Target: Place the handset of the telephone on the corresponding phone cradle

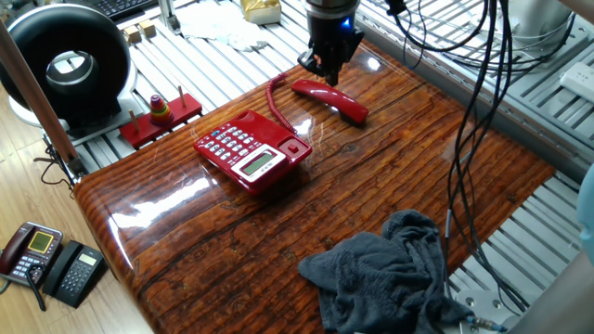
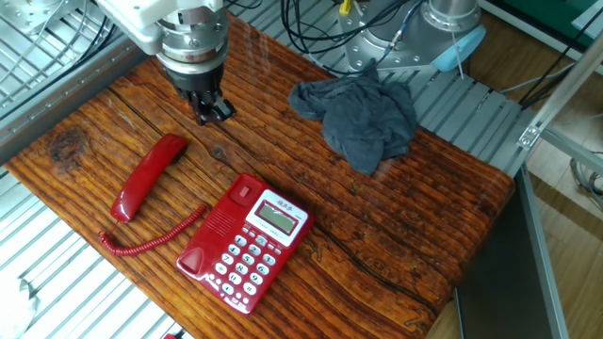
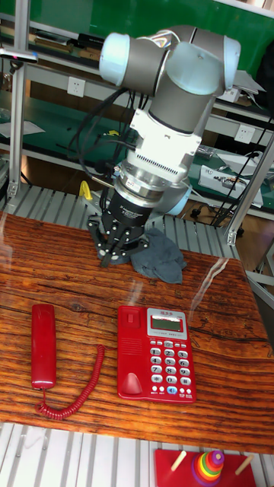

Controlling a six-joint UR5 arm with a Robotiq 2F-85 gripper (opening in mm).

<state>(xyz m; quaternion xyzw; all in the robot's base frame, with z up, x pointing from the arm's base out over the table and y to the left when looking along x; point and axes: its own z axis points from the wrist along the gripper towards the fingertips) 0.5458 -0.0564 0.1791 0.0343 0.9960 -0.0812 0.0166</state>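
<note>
The red telephone (image 1: 252, 150) (image 2: 250, 245) (image 3: 156, 354) lies flat on the wooden table with its white keypad up. Its phone cradle (image 2: 212, 237) (image 3: 129, 354) is a bare red strip with nothing on it. The red handset (image 1: 331, 99) (image 2: 146, 176) (image 3: 43, 344) lies on the table apart from the base, joined to it by a coiled cord (image 2: 151, 240). My gripper (image 1: 325, 69) (image 2: 209, 111) (image 3: 110, 257) hangs above the table beside the handset's far end. Its fingers are drawn together and hold nothing.
A crumpled grey cloth (image 1: 390, 274) (image 2: 363, 118) lies on the table's other end. A red ring-stacking toy (image 1: 160, 113) (image 3: 205, 466) sits just off the table edge. Two dark phones (image 1: 51, 260) lie on the floor. Cables (image 1: 473, 102) hang over one side.
</note>
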